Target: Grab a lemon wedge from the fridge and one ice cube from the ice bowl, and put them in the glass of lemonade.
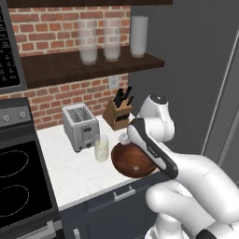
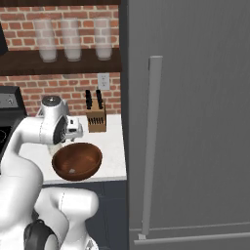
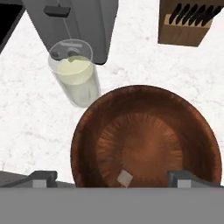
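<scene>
The ice cube is tiny and see-through. It lies inside the ice bowl, low on the inner wall, on the side near the tool. The tool hangs over the bowl with its two tips wide apart and nothing between them. The cube sits between the tips in the hand view, a bit closer to the right one.

The glass of lemonade stands on the white surface just beside the bowl, in front of the toaster. The knife block is farther back. The fridge is shut, so the lemon wedge is probably inside it.

What could go wrong? The cube is very small and looks slippery. If the tips come down off-center, one could bump it and it may slide down the sloped wall. If they squeeze too high, they may close on nothing. Going down too far could push the tips into the wood. Later, moving to the glass, a quick swing could knock the glass over, since it stands so close.
</scene>
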Robot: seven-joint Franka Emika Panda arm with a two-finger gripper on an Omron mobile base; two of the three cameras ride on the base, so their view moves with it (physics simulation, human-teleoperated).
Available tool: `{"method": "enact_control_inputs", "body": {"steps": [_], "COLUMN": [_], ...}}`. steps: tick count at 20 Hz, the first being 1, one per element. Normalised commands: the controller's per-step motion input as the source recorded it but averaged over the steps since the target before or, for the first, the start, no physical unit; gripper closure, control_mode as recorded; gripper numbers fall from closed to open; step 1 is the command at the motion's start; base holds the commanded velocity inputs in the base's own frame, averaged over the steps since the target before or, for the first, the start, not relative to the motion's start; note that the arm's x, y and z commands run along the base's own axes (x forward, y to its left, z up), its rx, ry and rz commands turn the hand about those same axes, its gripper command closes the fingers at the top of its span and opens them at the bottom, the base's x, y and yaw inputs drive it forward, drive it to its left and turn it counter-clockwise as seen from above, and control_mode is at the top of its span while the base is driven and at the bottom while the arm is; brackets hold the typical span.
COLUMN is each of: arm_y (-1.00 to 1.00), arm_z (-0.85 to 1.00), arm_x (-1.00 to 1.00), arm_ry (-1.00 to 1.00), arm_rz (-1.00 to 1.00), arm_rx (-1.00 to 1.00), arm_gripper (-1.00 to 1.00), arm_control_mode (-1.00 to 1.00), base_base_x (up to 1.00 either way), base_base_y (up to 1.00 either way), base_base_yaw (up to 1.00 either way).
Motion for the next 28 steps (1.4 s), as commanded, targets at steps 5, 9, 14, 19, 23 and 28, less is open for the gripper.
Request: {"method": "enact_control_inputs", "body": {"steps": [5, 9, 14, 19, 23, 28], "arm_y": [-0.44, -0.5, -0.35, -0.02, 0.0, 0.0], "arm_z": [0.08, 0.0, 0.0, 0.0, 0.0, 0.0], "arm_x": [-0.55, -0.4, -0.5, -0.73, -0.07, -0.06], "arm_ry": [0.08, 0.0, 0.0, -0.11, -0.01, 0.0], "arm_rz": [-0.15, -0.1, -0.04, -0.03, 0.0, 0.0], "arm_rx": [-0.01, 0.0, 0.0, 0.02, 0.0, 0.0], "arm_gripper": [-1.0, -1.0, -1.0, -1.0, -1.0, -1.0], "arm_control_mode": [-1.0, -1.0, -1.0, -1.0, -1.0, 1.0], "base_base_x": [0.0, 0.0, 0.0, 0.0, 0.0, -0.07], "base_base_y": [0.0, 0.0, 0.0, 0.0, 0.0, 0.0], "base_base_yaw": [0.0, 0.0, 0.0, 0.0, 0.0, 0.0]}}
